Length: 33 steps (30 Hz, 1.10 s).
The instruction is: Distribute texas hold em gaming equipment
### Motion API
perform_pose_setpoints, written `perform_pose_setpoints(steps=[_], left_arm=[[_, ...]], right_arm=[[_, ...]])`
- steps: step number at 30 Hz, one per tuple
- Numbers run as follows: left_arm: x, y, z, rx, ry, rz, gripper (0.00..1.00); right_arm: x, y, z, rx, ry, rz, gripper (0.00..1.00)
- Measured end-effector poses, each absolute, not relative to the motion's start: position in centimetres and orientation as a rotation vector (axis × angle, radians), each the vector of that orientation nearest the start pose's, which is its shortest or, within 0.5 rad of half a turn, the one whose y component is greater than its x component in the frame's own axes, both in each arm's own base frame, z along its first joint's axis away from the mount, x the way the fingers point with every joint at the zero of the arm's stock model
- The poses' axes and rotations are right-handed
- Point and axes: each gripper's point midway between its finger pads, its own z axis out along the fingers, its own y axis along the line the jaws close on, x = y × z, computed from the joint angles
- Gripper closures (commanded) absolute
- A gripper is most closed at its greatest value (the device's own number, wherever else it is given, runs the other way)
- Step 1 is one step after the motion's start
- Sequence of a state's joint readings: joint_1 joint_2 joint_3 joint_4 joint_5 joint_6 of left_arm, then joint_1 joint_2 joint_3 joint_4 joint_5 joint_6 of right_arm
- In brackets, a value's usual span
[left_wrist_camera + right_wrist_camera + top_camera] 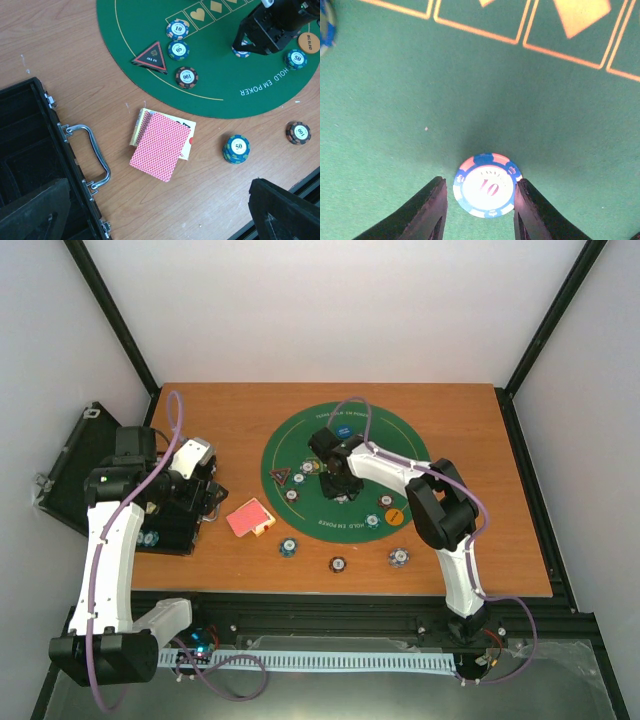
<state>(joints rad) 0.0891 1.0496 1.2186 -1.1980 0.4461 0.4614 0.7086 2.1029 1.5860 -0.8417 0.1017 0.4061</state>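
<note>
The black fingers (427, 212) of the right gripper (480, 184) flank a blue-and-red striped round "10" poker chip (487, 187) lying flat on the round green felt mat (395, 90). Whether they pinch it, I cannot tell. Off the mat's left edge, the left gripper (160, 202) hangs spread wide and empty near the red-backed card deck (160, 146).

Wooden desk (480, 440) bearing a round green felt mat (395, 440) at centre. An open black case (75, 470) with a metal handle (92, 155) lies at its left edge.
</note>
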Motion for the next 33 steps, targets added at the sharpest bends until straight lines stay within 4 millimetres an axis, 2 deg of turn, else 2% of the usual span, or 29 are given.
perform_pose_setpoints(steps=[5,8,10,13,19,24,33], left_arm=[[24.4,-5.3,24.7,0.614,2.411,-0.354,0.00],[24.4,-5.3,24.7,0.614,2.411,-0.354,0.00],[24.4,-5.3,24.7,0.616,2.410,-0.353,0.00],[24.4,-5.3,24.7,0.620,2.409,-0.352,0.00],[24.4,-5.3,24.6,0.622,2.409,-0.351,0.00],[24.4,-5.3,24.6,0.622,2.409,-0.351,0.00],[24.4,-5.3,24.6,0.622,2.408,-0.351,0.00]], right_arm=[[36.9,28.9,5.9,-0.406,2.816,0.062,0.63],[38.0,29.7,7.7,-0.396,2.772,0.090,0.53],[38.4,29.9,8.1,-0.391,2.755,0.093,0.48],[37.7,29.2,6.8,-0.397,2.780,0.060,0.41],[34.1,26.7,2.1,-0.425,2.903,-0.039,0.40],[33.8,26.8,2.0,-0.408,2.897,0.000,0.41],[33.7,27.4,2.0,-0.404,2.895,0.035,0.53]])
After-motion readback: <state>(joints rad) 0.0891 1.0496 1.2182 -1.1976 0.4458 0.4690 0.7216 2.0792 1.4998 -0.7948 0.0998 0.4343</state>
